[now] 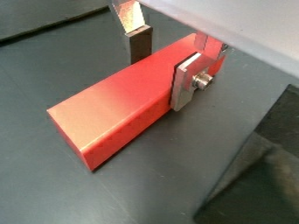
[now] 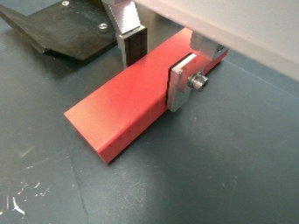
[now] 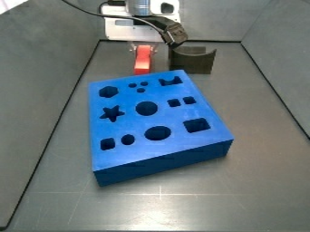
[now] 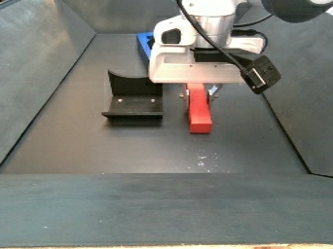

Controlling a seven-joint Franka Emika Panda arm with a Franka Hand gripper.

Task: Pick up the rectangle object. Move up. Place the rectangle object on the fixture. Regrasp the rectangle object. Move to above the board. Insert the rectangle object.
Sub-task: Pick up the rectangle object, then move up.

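Gripper (image 2: pixel 158 54) is straddling the rectangle object (image 2: pixel 128 109) near its far end, fingers (image 2: pixel 184 81) flanking both sides though I cannot tell whether they are pinching yet; I'm reading this as the pickup (bar lying flat on the floor), with the fixture (image 4: pixel 131 100) sitting at its nine o'clock and the board (image 3: pixel 155 124) well apart.
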